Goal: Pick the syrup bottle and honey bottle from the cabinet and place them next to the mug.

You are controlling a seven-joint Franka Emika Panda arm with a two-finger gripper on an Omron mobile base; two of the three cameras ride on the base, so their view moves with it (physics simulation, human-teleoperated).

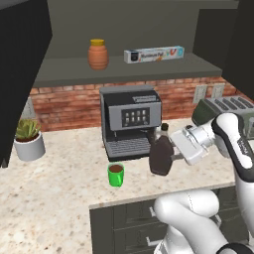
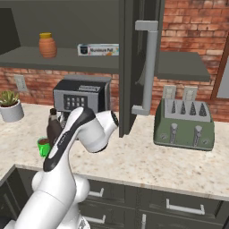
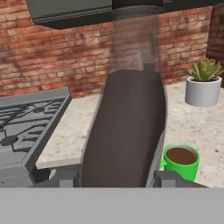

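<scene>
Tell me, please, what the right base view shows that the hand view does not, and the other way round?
Right base view alone: the honey bottle and a foil box on the cabinet shelf, plus the toaster. Hand view alone: the stove top with its burners seen close, and the gripper clamping the syrup bottle. Both share the syrup bottle, the green mug, the potted plant and the brick wall.

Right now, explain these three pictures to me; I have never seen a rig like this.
A white robot arm stands at a rendered kitchen counter. Two pictures come from cameras behind it, left and right; the third looks along its hand. Its tool is shut on the syrup bottle, a dark brown bottle held beside the coffee machine, near the green mug of dark liquid. A plant pot and toaster stand on the counter. The orange honey bottle sits on the cabinet shelf beside a long box.
</scene>
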